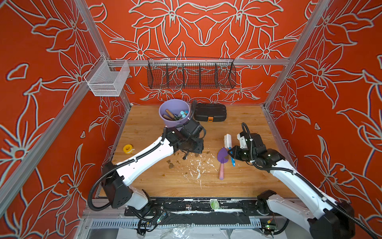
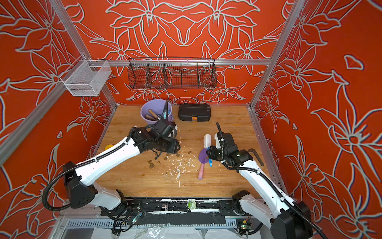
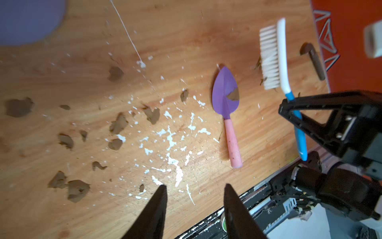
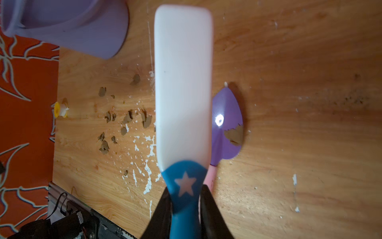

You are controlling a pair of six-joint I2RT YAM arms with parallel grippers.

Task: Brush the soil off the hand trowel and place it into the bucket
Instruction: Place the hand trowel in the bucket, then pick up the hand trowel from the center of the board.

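The hand trowel (image 1: 222, 163) (image 2: 202, 164), purple blade and pink handle, lies flat on the wooden table right of centre. One clump of soil (image 3: 233, 96) (image 4: 234, 135) sticks to its blade; more soil clumps (image 1: 171, 164) (image 3: 117, 124) lie scattered to its left. My right gripper (image 4: 186, 190) is shut on the blue handle of a white-headed brush (image 1: 228, 140) (image 3: 270, 55), held just above and beside the blade. My left gripper (image 3: 195, 186) hovers open over the soiled patch, nothing between its fingers. The lavender bucket (image 1: 163, 119) (image 2: 143, 113) stands at the back left with tools in it.
A black case (image 1: 209, 112) with an orange latch sits beside the bucket. A yellow tape roll (image 1: 128, 149) lies near the left wall, a dark L-shaped key (image 2: 256, 155) near the right wall. White flecks (image 1: 196, 167) streak the middle. Wire baskets (image 1: 191, 75) hang on the back rail.
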